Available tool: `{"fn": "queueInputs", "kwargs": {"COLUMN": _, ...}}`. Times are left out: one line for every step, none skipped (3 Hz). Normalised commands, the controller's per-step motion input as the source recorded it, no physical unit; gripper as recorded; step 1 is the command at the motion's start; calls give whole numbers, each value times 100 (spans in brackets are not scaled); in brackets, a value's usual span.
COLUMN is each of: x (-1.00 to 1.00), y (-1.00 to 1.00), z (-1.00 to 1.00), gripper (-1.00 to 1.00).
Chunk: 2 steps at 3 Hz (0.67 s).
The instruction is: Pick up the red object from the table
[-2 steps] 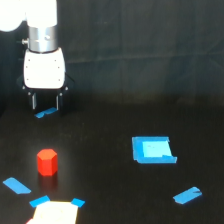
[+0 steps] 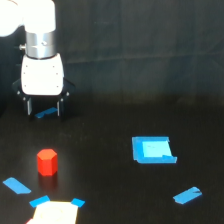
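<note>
- Hovering toward the back of the wide black matte table (image 2: 110,150), in the exterior view, the white xArm gripper (image 2: 44,107) has its dark fingers spread apart, holding nothing.
- Standing upright, the small red-orange hexagonal block (image 2: 47,162) sits nearer the camera, well apart from the gripper.
- Judged step: approach; next, centre above the block, then descend.

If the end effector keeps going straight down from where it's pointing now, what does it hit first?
Probably the blue tape strip seen between its fingers, or the bare table around it. The end effector points downward, well above the red object in the picture. Depth is unclear from this single view.
</note>
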Motion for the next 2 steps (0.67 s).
{"fn": "queueInputs", "kwargs": {"x": 25, "y": -100, "z": -68, "gripper": 99}}
{"fn": "queueInputs", "kwargs": {"x": 30, "y": -4, "z": 2, "gripper": 100}}
